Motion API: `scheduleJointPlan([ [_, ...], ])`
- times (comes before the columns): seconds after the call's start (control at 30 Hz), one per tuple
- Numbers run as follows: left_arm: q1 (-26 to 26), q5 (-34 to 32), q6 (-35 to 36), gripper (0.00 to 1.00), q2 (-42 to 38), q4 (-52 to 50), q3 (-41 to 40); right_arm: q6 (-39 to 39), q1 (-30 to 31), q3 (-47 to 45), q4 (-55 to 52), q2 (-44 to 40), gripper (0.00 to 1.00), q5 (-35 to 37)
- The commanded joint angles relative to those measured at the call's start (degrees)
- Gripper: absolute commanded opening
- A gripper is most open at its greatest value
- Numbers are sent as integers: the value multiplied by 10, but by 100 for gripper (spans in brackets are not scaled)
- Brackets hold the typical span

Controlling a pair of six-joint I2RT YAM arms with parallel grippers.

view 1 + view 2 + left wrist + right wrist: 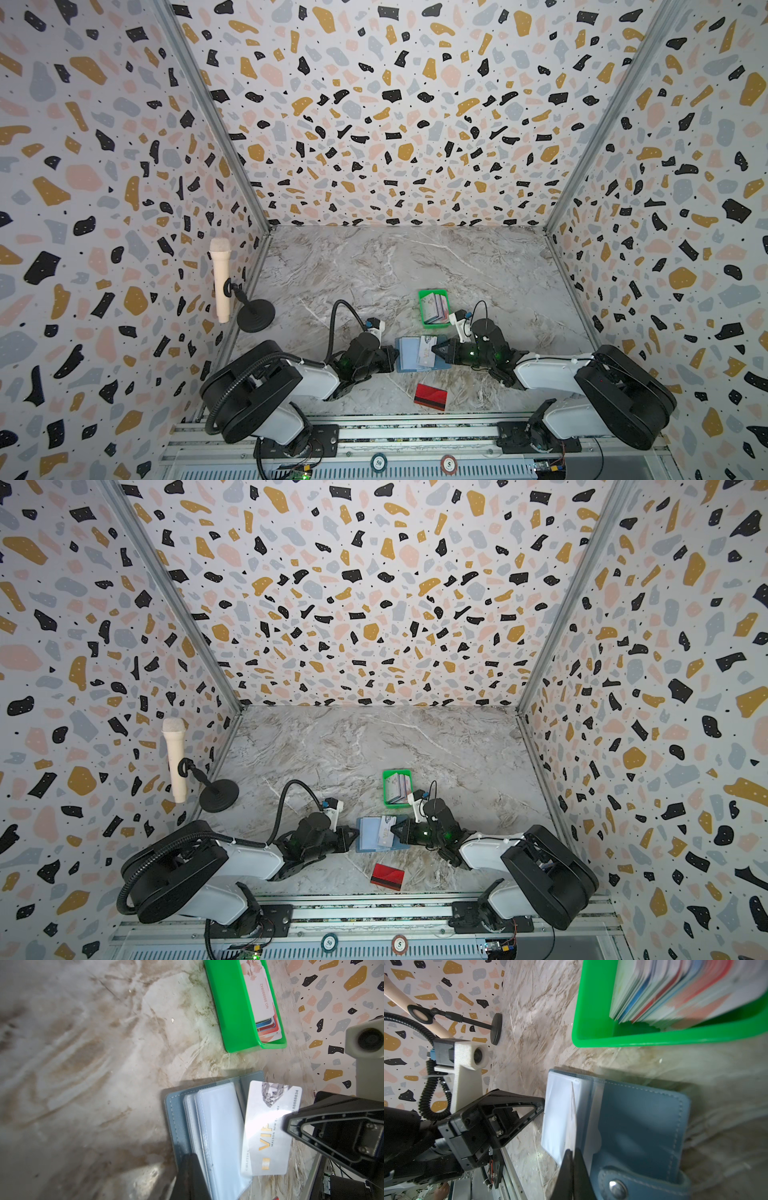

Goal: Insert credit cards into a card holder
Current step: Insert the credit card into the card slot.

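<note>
One red card (430,396) nearest, flat on table (374,266), dark stripe along near edge, well apart from both arms. Untouched, probably next in queue. Just beyond, card holder (176,1118) open flat, cover down, clear sleeves (218,1126) fanned upward for access, snap tab (618,1188) flopped out on right-arm side. Left gripper (543,1104) pressed together, tip at holder's outer edge on left-arm side, in contact with sleeves or cover. Most likely there to pin holder against sliding during push-in. Pinch on a sleeve versus plain press: cannot tell. Right gripper (287,1124) clamped on white card (268,1130) at middle of one long edge, leaving opposite long edge free as leading edge toward sleeves. Card tilted, hovering over spine and right-arm half of holder, not inside any sleeve yet. Touching sleeves or just above: unclear. Judged as alignment stage, insertion barely started. Risk of thin edge skating over slick plastic, missing pocket mouth. Farther back, green tray (232,1012) near holder, not touching, with card stack (261,995) leaning on edge inside, handy for single picks. Farthest, microphone (219,278) on stand by left wall, irrelevant.
</note>
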Motion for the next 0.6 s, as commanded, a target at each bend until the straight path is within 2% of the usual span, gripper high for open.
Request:
scheduleJointPlan([
  [0.0, -3, 5, -3, 0, 0, 20, 4, -16, -5, 18, -44, 10, 0, -22],
  [0.27, -3, 10, -1, 0, 4, 20, 7, -37, -11, 45, -66, 51, 0, -50],
  [0.57, -2, 10, 0, 0, 9, 22, 9, -55, -14, 64, -107, 54, 0, -51],
])
